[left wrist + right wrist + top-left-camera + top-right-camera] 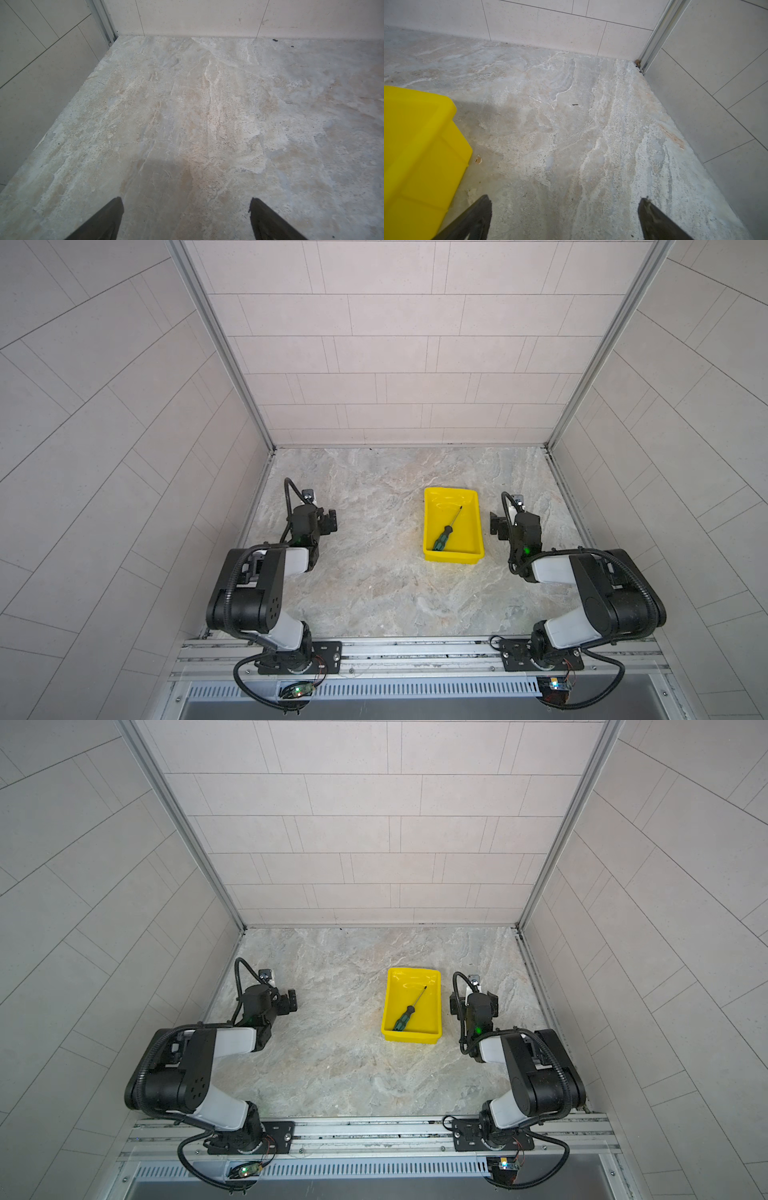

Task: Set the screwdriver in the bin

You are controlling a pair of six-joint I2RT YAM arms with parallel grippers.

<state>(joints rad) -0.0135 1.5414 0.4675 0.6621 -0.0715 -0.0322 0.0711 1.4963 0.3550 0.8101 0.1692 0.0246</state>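
Marble tabletop [374, 593]; screwdriver [448, 529] inside yellow bin [453, 557]

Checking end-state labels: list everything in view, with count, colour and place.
screwdriver: 1, dark green and black handle, dark shaft; lying diagonally inside the bin, handle end nearer the robot.
bin: 1, bright yellow; on the table, right of centre.
table: 1, mottled grey-beige stone look; under everything.
walls: 3, pale tiled; back and both sides.
rail: 1, silver metal; along the near edge, carrying both arm bases.
left arm: 1, black and white; near left.
right arm: 1, black and white; near right.
left gripper: 1, black; open, empty, over bare table.
right gripper: 1, black; open, empty, just right of the bin.
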